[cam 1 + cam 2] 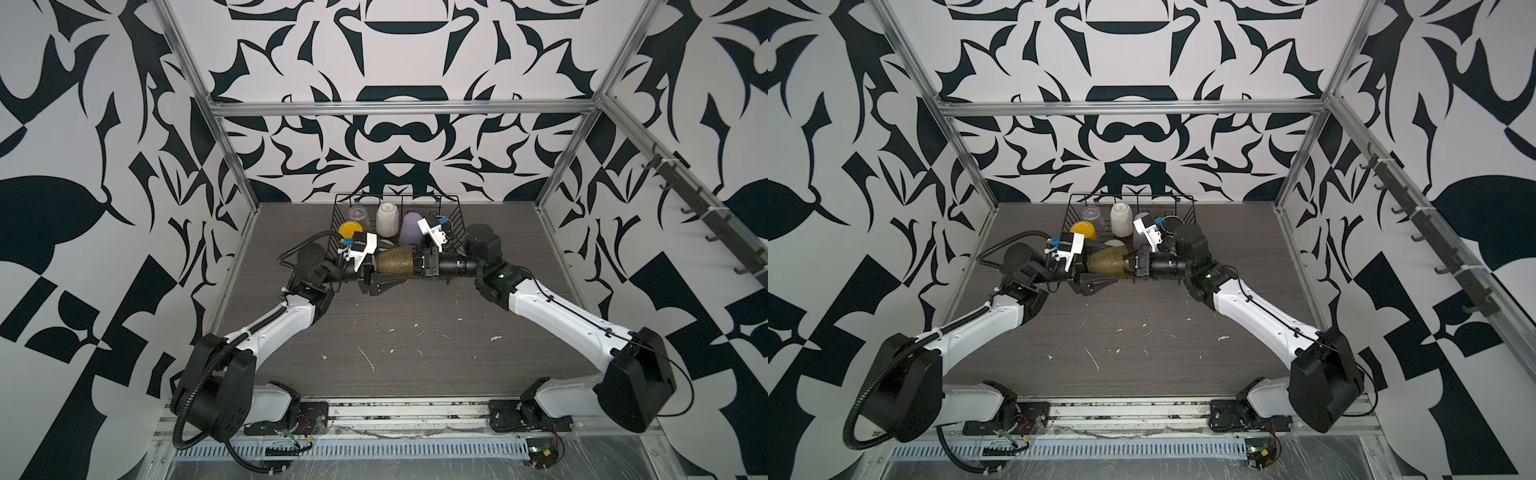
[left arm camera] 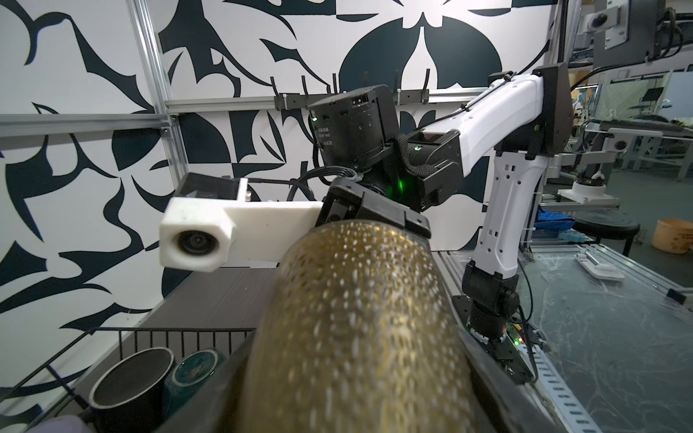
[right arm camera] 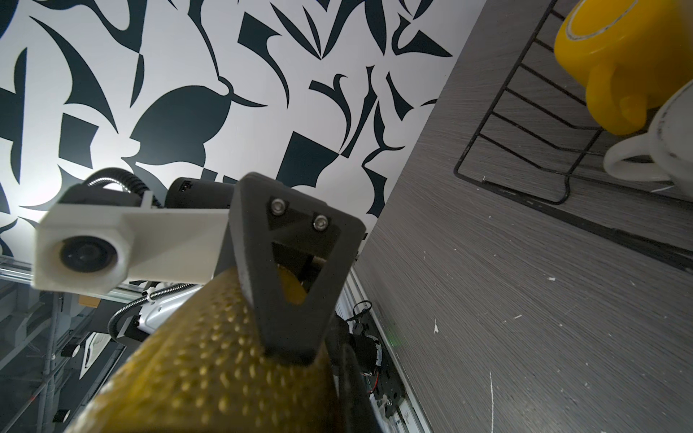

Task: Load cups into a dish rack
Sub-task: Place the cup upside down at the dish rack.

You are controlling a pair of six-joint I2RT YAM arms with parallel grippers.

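One illegible motor label point(image 2: 325, 135) shows beyond olive-brown glass point(image 2: 356, 330).

The left arm point(image 1: 286, 316) and right arm point(image 1: 557, 309) angle inward, wrists level, so the grippers face each other. The right gripper point(image 1: 420, 266) is clamped tight on the wide end of the olive-brown glass point(image 1: 395, 261). The left gripper point(image 1: 392, 272) has its jaws straddling the narrow end; contact is unclear.

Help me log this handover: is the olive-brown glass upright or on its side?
On its side: the olive-brown glass runs horizontally between the left gripper and right gripper.
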